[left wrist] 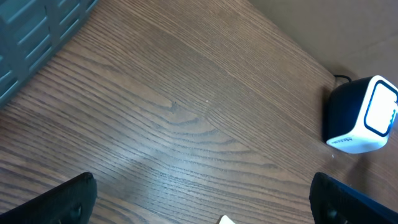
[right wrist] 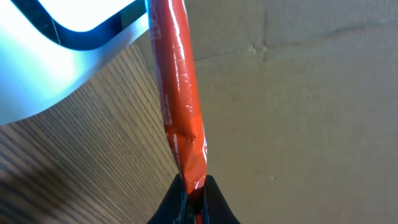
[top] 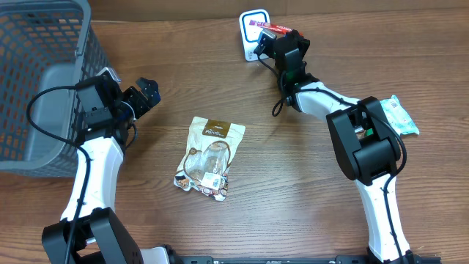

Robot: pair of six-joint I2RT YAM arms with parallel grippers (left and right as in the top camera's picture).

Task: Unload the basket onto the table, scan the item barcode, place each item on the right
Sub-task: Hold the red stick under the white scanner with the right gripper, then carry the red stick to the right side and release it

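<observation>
My right gripper [right wrist: 193,194] is pressed together on the lower end of a long, thin red foil packet [right wrist: 180,93], and the packet rises straight out from between the fingertips. Its far end sits just beside the glowing face of the small white box scanner with a blue-edged window [right wrist: 62,56], at the far edge of the brown wooden table [top: 293,191]; I cannot tell whether packet and scanner touch. A barcode is not visible from the wrist view. My left gripper [top: 134,88] is spread as wide as it goes and holds nothing, hanging over bare wood next to the grey plastic mesh basket [top: 44,73]. In the middle of the table, well apart from both hands, lies a flat brown-topped pouch with a clear window [top: 211,158]. A pale blue wrapped packet [top: 399,117] lies at the right edge, beside my right arm.
</observation>
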